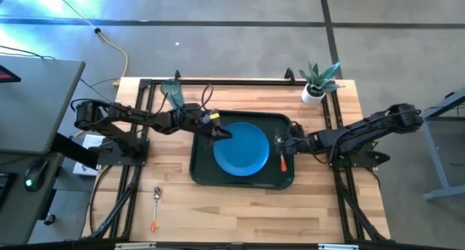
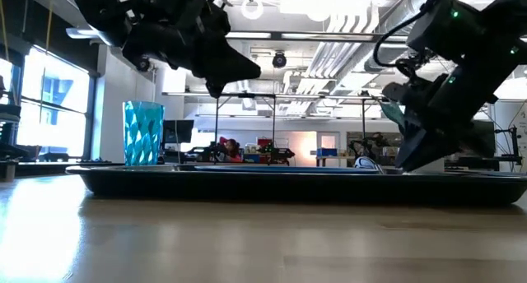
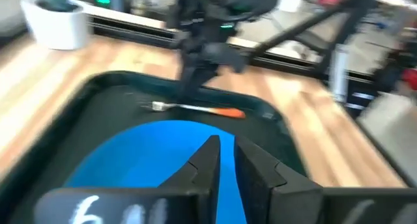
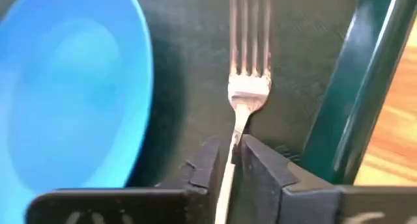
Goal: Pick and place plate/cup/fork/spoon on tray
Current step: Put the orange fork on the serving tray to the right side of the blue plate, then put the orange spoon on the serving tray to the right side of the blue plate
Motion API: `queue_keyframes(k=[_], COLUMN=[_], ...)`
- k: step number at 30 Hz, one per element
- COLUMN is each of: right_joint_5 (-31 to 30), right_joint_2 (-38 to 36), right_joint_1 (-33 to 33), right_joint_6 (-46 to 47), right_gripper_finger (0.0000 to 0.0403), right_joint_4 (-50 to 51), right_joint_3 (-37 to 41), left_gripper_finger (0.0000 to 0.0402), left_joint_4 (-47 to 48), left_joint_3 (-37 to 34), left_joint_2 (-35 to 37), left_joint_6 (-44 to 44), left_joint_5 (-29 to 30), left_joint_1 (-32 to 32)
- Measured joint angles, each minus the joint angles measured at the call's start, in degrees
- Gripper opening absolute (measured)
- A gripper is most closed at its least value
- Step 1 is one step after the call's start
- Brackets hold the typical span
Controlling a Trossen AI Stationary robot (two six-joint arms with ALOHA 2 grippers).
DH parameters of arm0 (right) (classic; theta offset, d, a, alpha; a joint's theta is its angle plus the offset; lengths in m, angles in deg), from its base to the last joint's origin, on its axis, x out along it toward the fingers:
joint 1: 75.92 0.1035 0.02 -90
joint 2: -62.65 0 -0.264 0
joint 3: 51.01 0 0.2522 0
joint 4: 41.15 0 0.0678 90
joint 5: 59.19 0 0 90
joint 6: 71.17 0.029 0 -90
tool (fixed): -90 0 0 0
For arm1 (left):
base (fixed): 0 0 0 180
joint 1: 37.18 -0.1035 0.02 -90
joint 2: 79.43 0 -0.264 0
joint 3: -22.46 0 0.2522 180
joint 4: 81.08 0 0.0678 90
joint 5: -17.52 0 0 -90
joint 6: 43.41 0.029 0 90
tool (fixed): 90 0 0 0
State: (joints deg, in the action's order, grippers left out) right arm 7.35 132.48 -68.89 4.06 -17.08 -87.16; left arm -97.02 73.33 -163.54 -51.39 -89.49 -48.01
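The blue plate (image 1: 242, 150) lies flat in the dark green tray (image 1: 200, 170). The fork (image 3: 195, 108) lies along the tray's right side, with its tines toward the far edge and its orange handle (image 1: 283, 163) toward the near edge. My right gripper (image 1: 280, 143) is shut on it. My left gripper (image 1: 221, 134) is shut and empty, and hovers over the plate's left part (image 3: 150, 159). The teal cup (image 1: 173, 92) stands upright on the table beyond the tray's far left corner. The spoon (image 1: 156, 205) lies on the table at the near left. My right gripper pinches the fork's thin metal neck (image 4: 236, 138), just behind the tined head, between its two fingers. The fingers come slanting down from the table's right and lie across the fork. The fork is level at the tray's floor, between plate and rim. I cannot tell whether it rests there.
A white pot with a spiky plant (image 1: 315, 86) stands at the table's far right. The tray's raised right rim (image 4: 365, 87) runs close beside the fork. Bare wood lies in front of the tray. The room with desks shows behind the table in the low view.
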Motion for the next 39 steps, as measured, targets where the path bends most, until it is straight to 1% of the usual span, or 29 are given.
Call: queue_keyframes(k=[2, 4, 5, 8, 11, 13, 16, 18, 21, 23, 26, 28, 32, 35, 37, 39], right_joint_5=[-0.58, -1.77, -2.38, -4.92, -8.28, -8.48, -9.30, -12.07, -15.66, -15.45, -14.40, -13.67, -12.82, -12.68, -12.73, -12.59], right_joint_2=[-1.61, -3.50, -4.52, -6.71, -7.38, -7.36, -6.94, -6.48, -5.31, -4.49, -3.96, -3.71, -3.75, -3.76, -3.77, -3.78], right_joint_1=[0.00, 0.00, 0.00, 0.65, 1.71, 2.14, 2.40, 2.41, 1.81, 1.04, 0.21, -0.04, -0.42, -0.99, -1.29, -1.55], right_joint_6=[-1.80, -5.11, -8.42, -18.75, -27.31, -33.33, -40.01, -41.95, -44.07, -45.47, -45.04, -45.04, -48.09, -48.20, -47.19, -47.20], right_gripper_finger=[0.0075, 0.0082, 0.0083, 0.0083, 0.0080, 0.0078, 0.0075, 0.0073, 0.0073, 0.0073, 0.0073, 0.0073, 0.0073, 0.0073, 0.0073, 0.0073], right_joint_4=[0.00, 0.36, 0.12, -3.83, -11.49, -15.49, -18.71, -18.70, -17.83, -18.17, -18.05, -17.31, -17.39, -17.74, -17.59, -17.89], right_joint_3=[0.00, 0.00, 0.00, 0.00, 0.00, 0.00, -0.02, -0.02, -0.02, -0.02, -0.02, -0.02, -0.02, -0.02, -0.02, -0.02], left_gripper_finger=[0.0048, 0.0055, 0.0056, 0.0049, 0.0029, 0.0013, 0.0003, 0.0006, 0.0009, 0.0008, 0.0004, 0.0003, 0.0015, 0.0034, 0.0052, 0.0070], left_joint_4=[0.49, 2.14, 3.58, 11.54, 21.61, 28.41, 40.72, 48.12, 58.24, 65.06, 72.31, 76.26, 77.01, 69.45, 63.52, 59.70], left_joint_3=[0.00, 0.02, 0.13, 0.04, 0.12, 0.09, 0.13, 0.13, 0.11, 0.10, 0.09, 0.05, -2.56, -6.50, -9.46, -11.85], left_joint_2=[0.14, 0.97, 1.52, 5.51, 11.03, 14.75, 19.73, 21.87, 24.15, 24.86, 24.85, 24.71, 23.94, 23.36, 22.75, 22.75], left_joint_6=[-0.55, -0.87, -0.81, -0.42, -1.66, -3.94, -9.00, -13.89, -25.56, -35.33, -49.18, -53.29, -55.20, -54.96, -54.96, -55.73], left_joint_5=[2.85, 3.21, 3.29, 4.05, 9.13, 11.86, 12.34, 13.12, 16.63, 19.33, 20.06, 20.48, 20.93, 20.49, 17.36, 12.88], left_joint_1=[-0.29, -0.78, -0.90, -1.87, -1.64, 0.02, 4.07, 7.69, 14.78, 20.01, 27.68, 32.66, 40.99, 44.52, 45.44, 45.80])
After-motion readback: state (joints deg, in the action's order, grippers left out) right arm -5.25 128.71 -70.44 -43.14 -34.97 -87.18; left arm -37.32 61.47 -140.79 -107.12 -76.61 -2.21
